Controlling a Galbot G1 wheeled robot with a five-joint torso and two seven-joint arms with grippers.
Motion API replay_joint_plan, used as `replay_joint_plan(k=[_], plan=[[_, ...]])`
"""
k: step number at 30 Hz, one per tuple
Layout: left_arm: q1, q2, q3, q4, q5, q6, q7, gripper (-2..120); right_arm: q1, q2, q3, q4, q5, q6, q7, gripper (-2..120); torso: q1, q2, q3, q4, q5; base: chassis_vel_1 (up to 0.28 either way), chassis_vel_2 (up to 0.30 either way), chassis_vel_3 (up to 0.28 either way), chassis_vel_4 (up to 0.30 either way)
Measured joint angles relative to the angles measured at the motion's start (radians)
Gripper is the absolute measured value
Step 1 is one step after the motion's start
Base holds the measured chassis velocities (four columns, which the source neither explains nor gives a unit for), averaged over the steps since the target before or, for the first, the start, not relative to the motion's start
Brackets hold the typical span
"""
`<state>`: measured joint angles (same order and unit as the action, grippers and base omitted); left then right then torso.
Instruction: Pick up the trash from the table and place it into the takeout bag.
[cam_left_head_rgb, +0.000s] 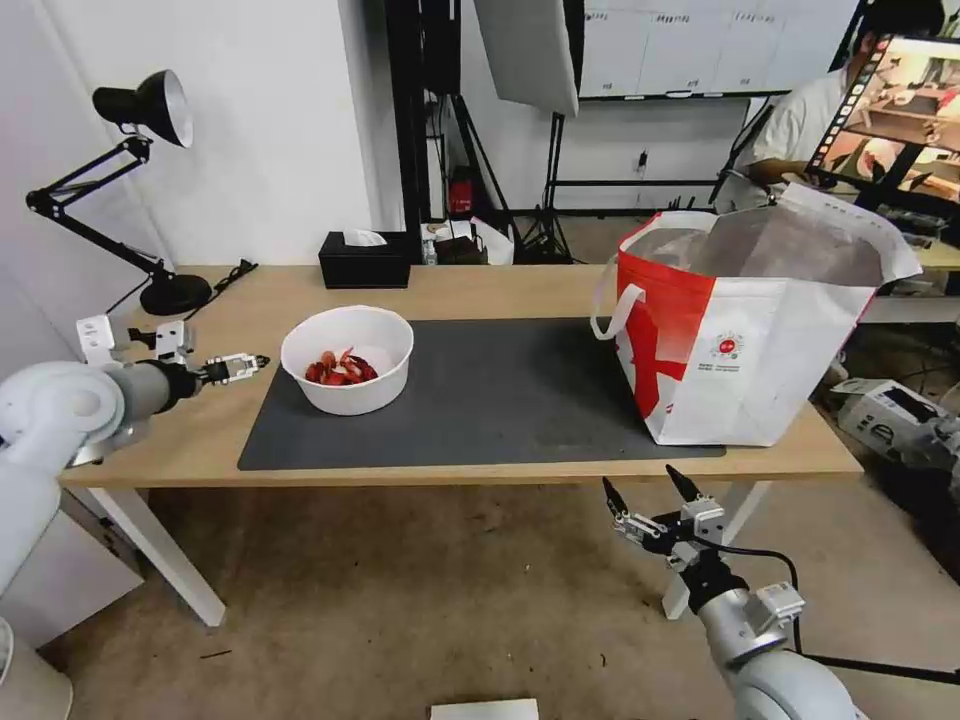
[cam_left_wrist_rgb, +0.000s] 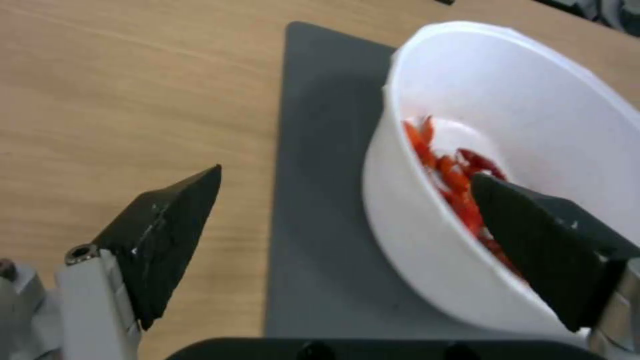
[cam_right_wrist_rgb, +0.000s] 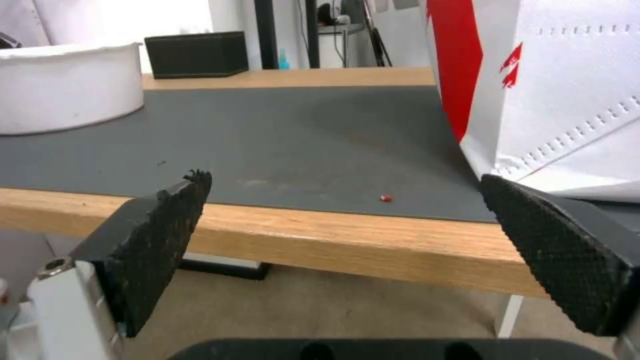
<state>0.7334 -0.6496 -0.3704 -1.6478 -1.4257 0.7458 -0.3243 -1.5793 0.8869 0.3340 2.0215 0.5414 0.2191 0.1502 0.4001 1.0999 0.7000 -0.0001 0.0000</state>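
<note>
The trash in view is a white round bowl (cam_left_head_rgb: 347, 395) holding red shellfish scraps (cam_left_head_rgb: 340, 368), standing on the left end of the dark grey mat (cam_left_head_rgb: 500, 390) on the light-wood table (cam_left_head_rgb: 500, 290). My left gripper (cam_left_head_rgb: 245, 365) hovers open just left of the bowl's rim, apart from it; the left wrist view shows the bowl (cam_left_wrist_rgb: 427, 250) and scraps (cam_left_wrist_rgb: 453, 175) close ahead of the gripper (cam_left_wrist_rgb: 345, 175). The red-and-white takeout bag (cam_left_head_rgb: 760, 350) stands open at the table's right end. My right gripper (cam_left_head_rgb: 655, 500) hangs open just in front of the table's front edge, near the bag (cam_right_wrist_rgb: 567, 90).
A black tissue box (cam_left_head_rgb: 365, 260) sits at the table's back edge, and a black desk lamp (cam_left_head_rgb: 150, 110) stands at the back left corner. A tiny red crumb (cam_right_wrist_rgb: 385, 198) lies on the mat near the front edge. Grey equipment (cam_left_head_rgb: 890, 415) rests on the floor to the right.
</note>
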Motion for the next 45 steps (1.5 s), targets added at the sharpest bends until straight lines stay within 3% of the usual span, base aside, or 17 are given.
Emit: replay_joint_plan(k=[18, 23, 38, 43, 45], plan=[[-0.140, -0.070, 0.139, 0.066, 0.010, -0.006, -0.005, 100, 0.000, 0.000, 0.000, 0.000, 0.000, 0.000, 0.000, 100, 0.000, 0.000, 0.000, 0.0000, 0.0001, 0.000, 0.000, 0.000, 0.000], [-0.183, -0.080, 0.187, 0.100, 0.073, -0.008, -0.025, 100, 0.000, 0.000, 0.000, 0.000, 0.000, 0.000, 0.000, 100, 0.000, 0.000, 0.000, 0.0002, 0.0000, 0.000, 0.000, 0.000, 0.000], [-0.225, -0.125, 0.252, 0.183, 0.111, -0.010, -0.037, 100, 0.000, 0.000, 0.000, 0.000, 0.000, 0.000, 0.000, 100, 0.000, 0.000, 0.000, 0.0002, 0.0000, 0.000, 0.000, 0.000, 0.000], [-0.236, -0.132, 0.260, 0.196, 0.112, -0.010, -0.062, 94, 0.000, 0.000, 0.000, 0.000, 0.000, 0.000, 0.000, 100, 0.000, 0.000, 0.000, 0.0001, 0.0000, 0.000, 0.000, 0.000, 0.000], [-0.238, -0.134, 0.263, 0.199, 0.111, -0.010, -0.077, 83, 0.000, 0.000, 0.000, 0.000, 0.000, 0.000, 0.000, 100, 0.000, 0.000, 0.000, 0.0000, 0.0000, 0.000, 0.000, 0.000, 0.000]])
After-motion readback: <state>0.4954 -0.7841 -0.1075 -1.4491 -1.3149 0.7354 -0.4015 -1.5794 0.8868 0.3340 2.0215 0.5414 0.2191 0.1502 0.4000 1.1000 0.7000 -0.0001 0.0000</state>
